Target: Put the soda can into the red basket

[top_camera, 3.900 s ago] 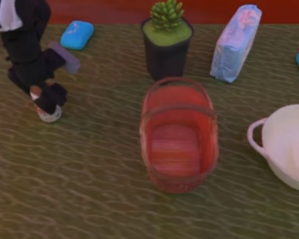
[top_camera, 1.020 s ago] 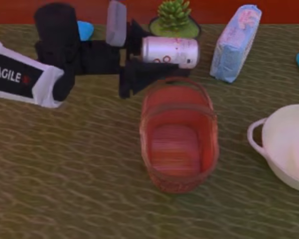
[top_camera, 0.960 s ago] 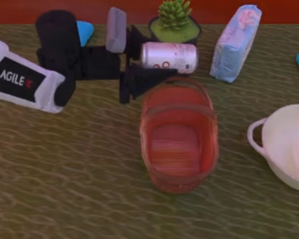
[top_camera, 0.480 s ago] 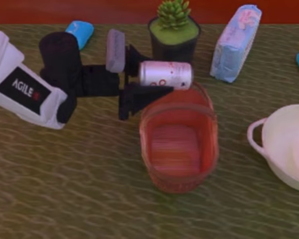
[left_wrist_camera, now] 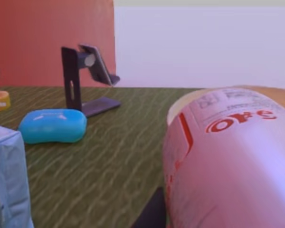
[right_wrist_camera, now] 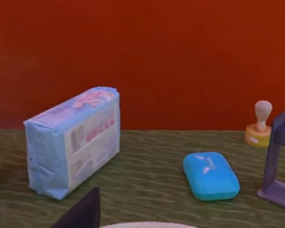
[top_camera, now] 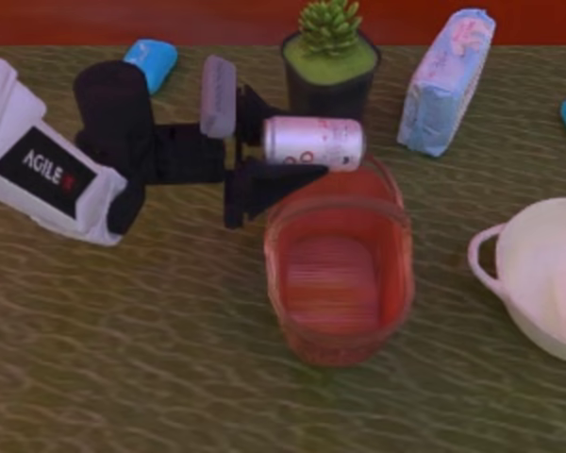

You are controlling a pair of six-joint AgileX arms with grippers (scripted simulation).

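The left pincer [top_camera: 285, 154] grips the soda can [top_camera: 313, 142] between its two dark fingers, one on each side of the can's near end. The can lies on its side in the air, its length running across the top view, and it hangs high over the red basket [top_camera: 393, 274], just in front of the potted plant [top_camera: 327, 57]. In the left wrist view the can [left_wrist_camera: 232, 161] fills the lower right part of the picture, red lettering showing on its pale side, so the grip looks firm and close.

Judging by this, the pickup and the carry are done. The can is off the counter [top_camera: 132, 340] and is already over the inside of the basket, held high. What is left, as I read it, is to open the fingers and let the can drop into the basket.

The right arm does not show in the top view. Its wrist view shows only a dark corner that may belong to its pincer, looking out on a blue tissue pack [right_wrist_camera: 76, 140] and a blue soap bar [right_wrist_camera: 210, 175], so I cannot tell how its fingers stand. A white handled bowl [top_camera: 538, 274] sits well to the right of the basket.
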